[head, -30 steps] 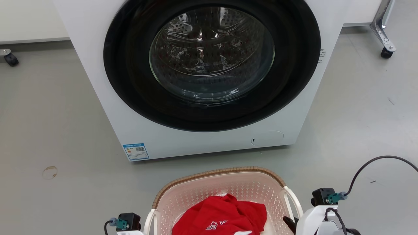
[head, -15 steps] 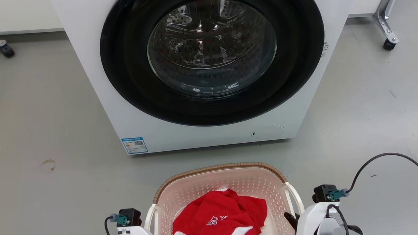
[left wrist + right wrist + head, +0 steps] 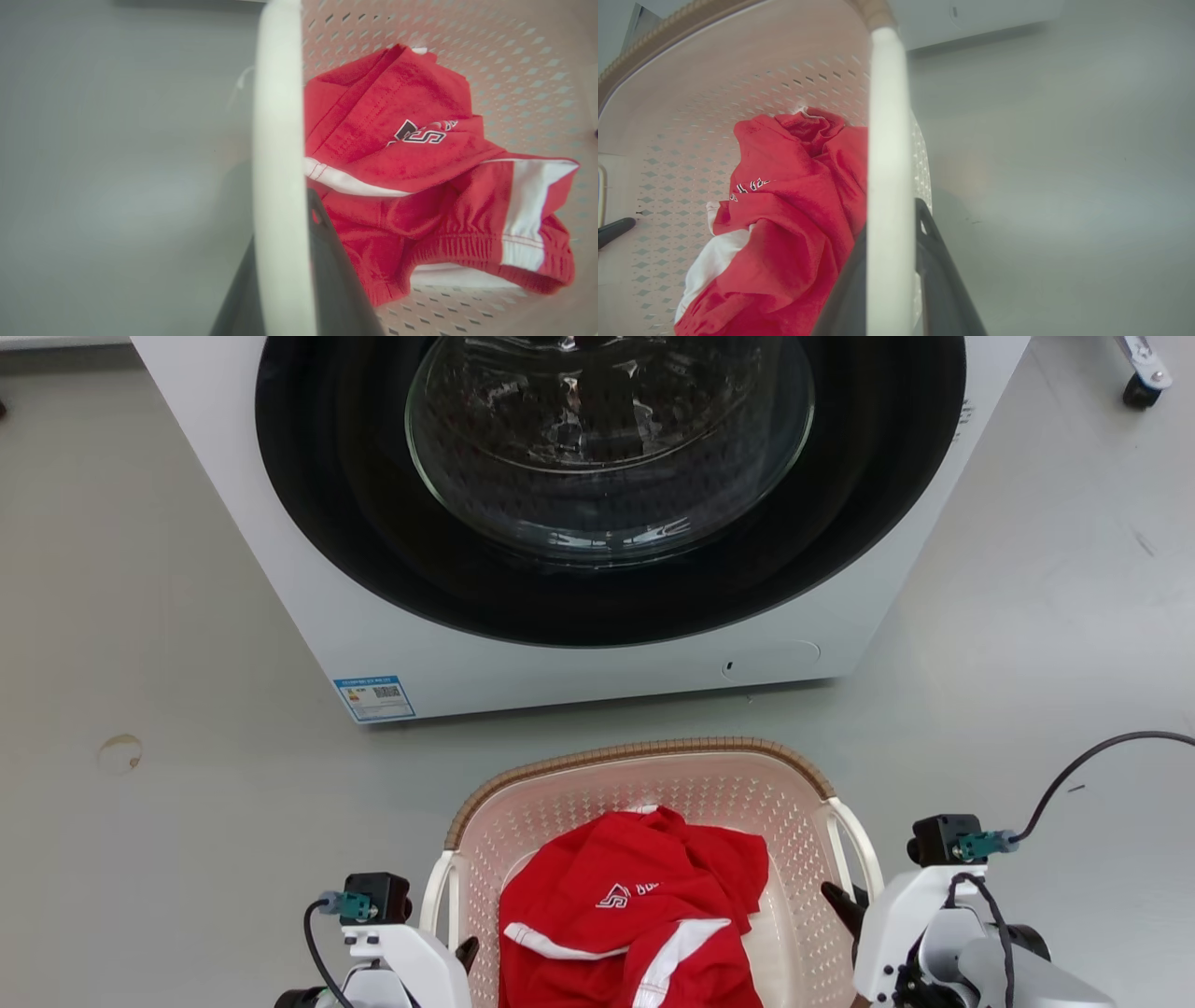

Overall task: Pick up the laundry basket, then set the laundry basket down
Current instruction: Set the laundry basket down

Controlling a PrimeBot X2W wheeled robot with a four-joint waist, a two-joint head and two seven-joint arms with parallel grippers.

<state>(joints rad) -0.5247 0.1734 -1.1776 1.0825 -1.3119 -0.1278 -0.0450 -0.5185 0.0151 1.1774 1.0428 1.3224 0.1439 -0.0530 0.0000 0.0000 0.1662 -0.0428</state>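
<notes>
**A:** Where is the laundry basket [image 3: 644,749], and which way does it lie?

**B:** At 6 o'clock in the head view, mouth up, over the grey floor [image 3: 187,821]. I can't tell if it touches the floor. The white washing machine [image 3: 579,663] stands at 12, and the basket's curved far wall faces it. The loop handles sit at 9 and 3, so that axis runs crosswise. The near end is cut off, so I can't tell which side is longer.

**A:** And the hands?

**B:** The left hand [image 3: 285,233] is narrow, with one dark finger on each side of the left handle [image 3: 275,116]. The right hand [image 3: 889,219] clamps the right handle [image 3: 887,116] the same way.

**A:** Materials?

**B:** The basket is pale pink plastic with rounded corners. Its walls are pierced with rows of small diamond holes, under a brown woven-look rim. The handles are smooth white bars. A crumpled red garment [image 3: 635,905] lies inside, soft cloth with white stripes and a white logo. The machine's door is a black ring around domed, shiny glass [image 3: 607,439].
</notes>
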